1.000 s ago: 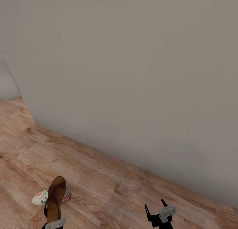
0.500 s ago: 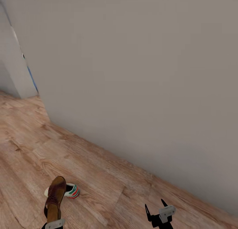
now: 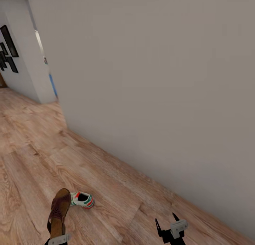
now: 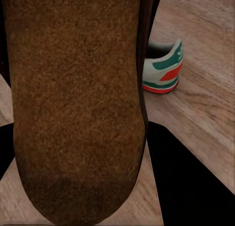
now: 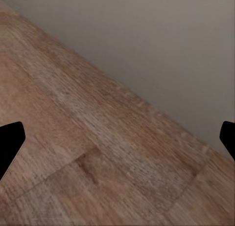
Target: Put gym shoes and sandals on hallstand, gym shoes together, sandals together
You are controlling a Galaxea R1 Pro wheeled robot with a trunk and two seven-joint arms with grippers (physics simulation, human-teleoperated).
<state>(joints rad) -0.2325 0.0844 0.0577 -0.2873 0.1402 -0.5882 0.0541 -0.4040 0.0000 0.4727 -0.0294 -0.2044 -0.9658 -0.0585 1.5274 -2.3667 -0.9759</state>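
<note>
While the left pincer (image 3: 56,238) clamps a sandal (image 3: 59,211), the right pincer (image 3: 166,222) gapes.

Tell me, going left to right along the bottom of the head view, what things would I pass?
Brown sandal held in the left hand → white gym shoe lying on the wooden floor → the empty, open right hand → the grey wall.

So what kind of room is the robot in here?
Most likely a hallway in a home. Light wood plank flooring runs along a long bare grey wall, a gym shoe lies on the floor, and dark framed pictures hang on a farther wall. The left gripper holds a brown sandal.
</note>
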